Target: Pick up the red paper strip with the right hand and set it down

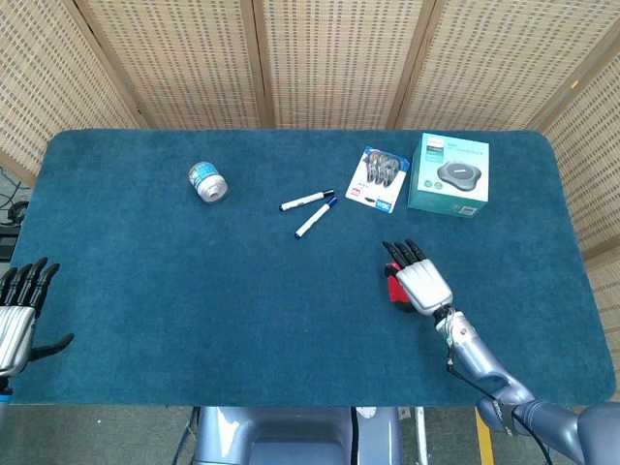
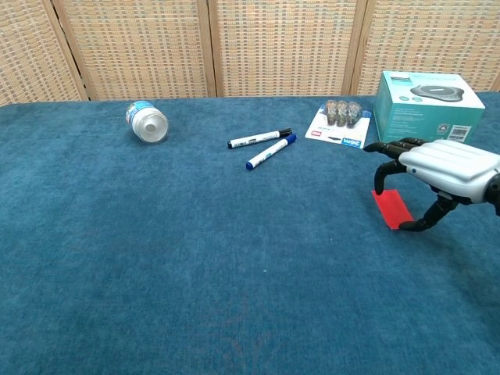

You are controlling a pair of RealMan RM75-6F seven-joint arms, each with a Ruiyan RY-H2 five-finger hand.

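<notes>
The red paper strip [image 2: 392, 208] lies flat on the blue cloth at the right of the table, partly hidden under the hand in the head view [image 1: 391, 284]. My right hand [image 2: 449, 160] [image 1: 422, 281] arches over it. One fingertip touches the strip's far end and the thumb rests by its near end, and the strip is not lifted. My left hand [image 1: 17, 315] hangs at the table's near left edge with its fingers apart, holding nothing.
A teal box [image 2: 426, 101] and a blister pack [image 2: 337, 123] sit just beyond the right hand. Two markers [image 2: 259, 138] [image 2: 271, 151] lie mid-table. A small bottle [image 2: 147, 122] lies on its side at the far left.
</notes>
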